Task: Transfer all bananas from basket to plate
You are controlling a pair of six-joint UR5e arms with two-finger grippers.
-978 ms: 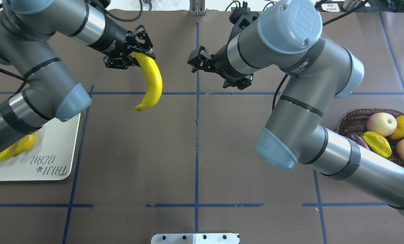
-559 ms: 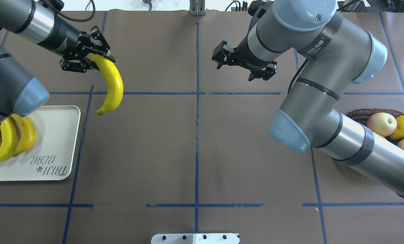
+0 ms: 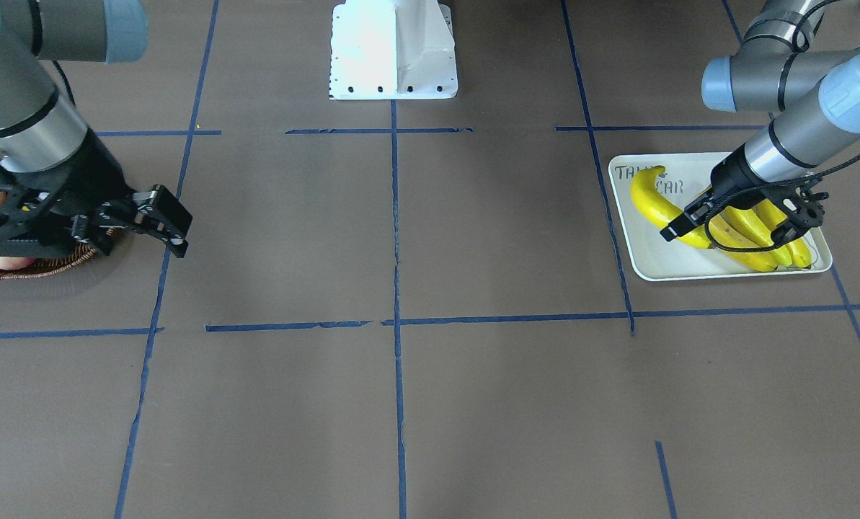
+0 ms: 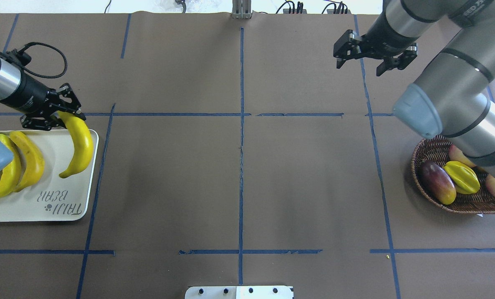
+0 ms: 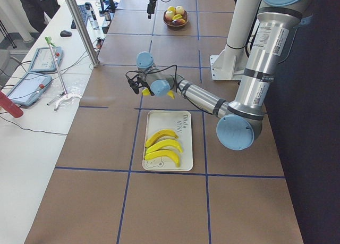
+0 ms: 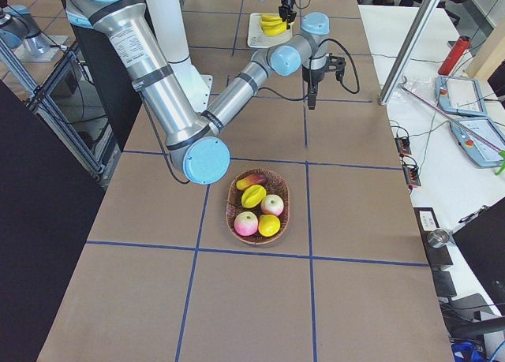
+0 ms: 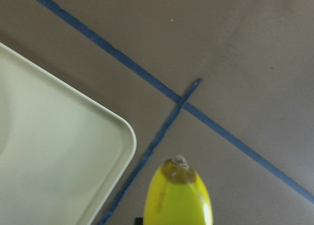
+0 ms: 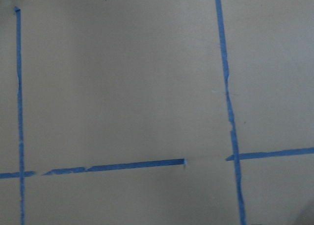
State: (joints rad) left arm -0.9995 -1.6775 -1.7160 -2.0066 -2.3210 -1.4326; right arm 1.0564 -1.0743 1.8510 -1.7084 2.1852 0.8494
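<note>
Three bananas (image 4: 33, 160) lie side by side on plate (image 4: 10, 207) | left claw (image 4: 56, 117) clenched on fourth banana (image 4: 83, 147) by stem end, hung over plate's free edge (room left there, I judge) | right claw (image 4: 360, 62) spread, empty, above tabletop (image 4: 239, 187) | basket (image 4: 459, 206) holds no bananas

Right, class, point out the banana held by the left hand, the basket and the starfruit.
Held banana (image 4: 82, 145): overhead view, middle of its curved body.
Basket (image 4: 426, 153): overhead view, woven inner wall, upper left.
Starfruit (image 4: 462, 177): overhead view, centre of its ridged top.

Yellow banana (image 7: 179, 200) tip just beside plate (image 7: 49, 161) corner
</note>
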